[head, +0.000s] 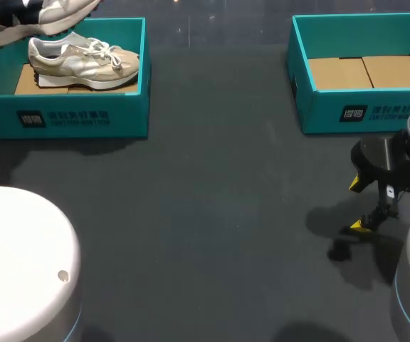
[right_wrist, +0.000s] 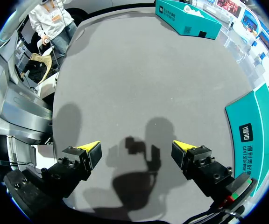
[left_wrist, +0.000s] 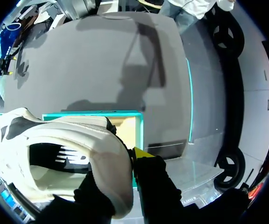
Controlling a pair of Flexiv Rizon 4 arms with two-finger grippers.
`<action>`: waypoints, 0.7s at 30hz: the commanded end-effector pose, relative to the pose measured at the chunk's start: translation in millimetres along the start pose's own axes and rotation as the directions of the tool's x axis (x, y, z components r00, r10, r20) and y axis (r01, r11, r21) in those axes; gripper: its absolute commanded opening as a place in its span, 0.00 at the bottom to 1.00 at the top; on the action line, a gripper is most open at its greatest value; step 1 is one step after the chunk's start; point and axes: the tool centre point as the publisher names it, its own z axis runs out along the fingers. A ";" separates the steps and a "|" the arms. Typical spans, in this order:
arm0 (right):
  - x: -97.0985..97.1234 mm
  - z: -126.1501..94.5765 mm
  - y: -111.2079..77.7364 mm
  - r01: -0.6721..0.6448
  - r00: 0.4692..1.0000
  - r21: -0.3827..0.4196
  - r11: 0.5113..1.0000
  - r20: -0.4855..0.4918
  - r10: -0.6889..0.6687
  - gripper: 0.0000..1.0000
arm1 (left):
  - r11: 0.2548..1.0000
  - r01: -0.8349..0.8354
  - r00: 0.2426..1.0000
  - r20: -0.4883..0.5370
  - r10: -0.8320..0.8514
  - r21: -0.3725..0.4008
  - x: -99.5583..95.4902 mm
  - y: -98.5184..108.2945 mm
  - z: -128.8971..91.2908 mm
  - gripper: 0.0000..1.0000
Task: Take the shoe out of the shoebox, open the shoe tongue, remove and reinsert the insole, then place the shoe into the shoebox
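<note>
A white shoe with black markings (left_wrist: 64, 158) hangs in my left gripper (left_wrist: 125, 172), which is shut on its heel collar; one yellow fingertip (left_wrist: 141, 153) shows beside the shoe. In the head view this lifted shoe (head: 45, 18) is above the back left corner of the left teal shoebox (head: 84, 117), the gripper itself cut off by the view's edge. A second beige shoe (head: 84, 60) lies inside that shoebox. My right gripper (head: 361, 206) stands open and empty low over the table, in front of the right teal shoebox (head: 354, 110); its fingers (right_wrist: 90, 148) are spread wide.
The right shoebox (right_wrist: 253, 130) holds only cardboard flaps (head: 365, 73). Under the held shoe the left shoebox (left_wrist: 92, 114) shows its cardboard floor. Dark table (head: 212, 199) stretches between the two boxes. White arm bases (head: 20, 263) stand at the near corners.
</note>
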 end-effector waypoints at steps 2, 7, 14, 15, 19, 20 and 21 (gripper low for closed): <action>1.7 0.2 -0.3 0.000 1.000 0.001 1.000 0.003 0.000 1.00 | 0.998 -0.008 0.999 -0.040 0.006 -0.059 -22.2 -42.9 -32.4 0.00; 1.7 0.2 -0.3 0.000 1.000 0.001 1.000 0.003 0.000 1.00 | 0.997 -0.046 0.997 -0.062 0.043 -0.057 -55.1 -88.4 -32.1 0.00; 1.7 0.2 -0.3 0.000 1.000 0.001 1.000 0.003 0.000 1.00 | 0.996 -0.090 0.995 -0.056 0.088 -0.027 -103.5 -151.5 -39.6 0.00; 1.7 0.2 -0.3 0.000 1.000 0.001 1.000 0.003 0.000 1.00 | 0.996 -0.090 0.995 -0.056 0.088 -0.027 -103.5 -151.5 -39.6 0.00; 1.7 0.2 -0.3 0.000 1.000 0.001 1.000 0.003 0.000 1.00 | 0.996 -0.090 0.995 -0.056 0.088 -0.027 -103.5 -151.5 -39.6 0.00; 1.7 0.2 -0.3 0.000 1.000 0.001 1.000 0.003 0.000 1.00 | 0.996 -0.090 0.995 -0.056 0.088 -0.027 -103.5 -151.5 -39.6 0.00; 1.7 0.2 -0.3 0.000 1.000 0.001 1.000 0.003 0.000 1.00 | 0.996 -0.090 0.995 -0.056 0.088 -0.027 -103.5 -151.5 -39.6 0.00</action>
